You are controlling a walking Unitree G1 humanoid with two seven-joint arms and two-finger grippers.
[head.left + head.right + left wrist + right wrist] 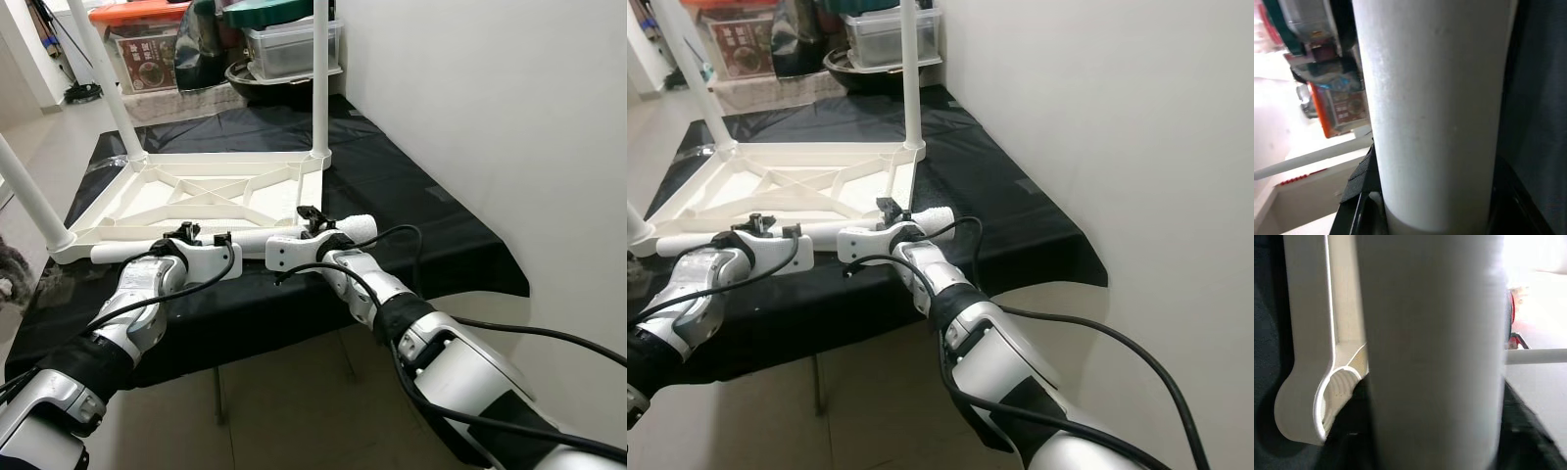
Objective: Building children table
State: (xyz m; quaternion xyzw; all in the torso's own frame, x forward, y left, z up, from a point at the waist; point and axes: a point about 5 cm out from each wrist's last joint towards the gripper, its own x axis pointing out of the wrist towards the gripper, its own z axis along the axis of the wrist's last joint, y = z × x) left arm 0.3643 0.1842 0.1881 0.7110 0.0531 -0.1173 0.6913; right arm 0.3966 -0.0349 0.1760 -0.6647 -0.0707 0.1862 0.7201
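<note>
1. Grippers, left gripper (201,238) and right gripper (312,227), both clamp one loose white leg (257,239) held level above the black cloth (411,211);
2. just behind, the upturned tabletop (196,196) carries three upright legs; its near-right socket (1334,399) gapes;
3. beyond, storage boxes (294,44).

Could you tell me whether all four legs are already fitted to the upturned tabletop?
No: the loose leg lies across both grippers, and the near right socket of the tabletop is empty.
</note>
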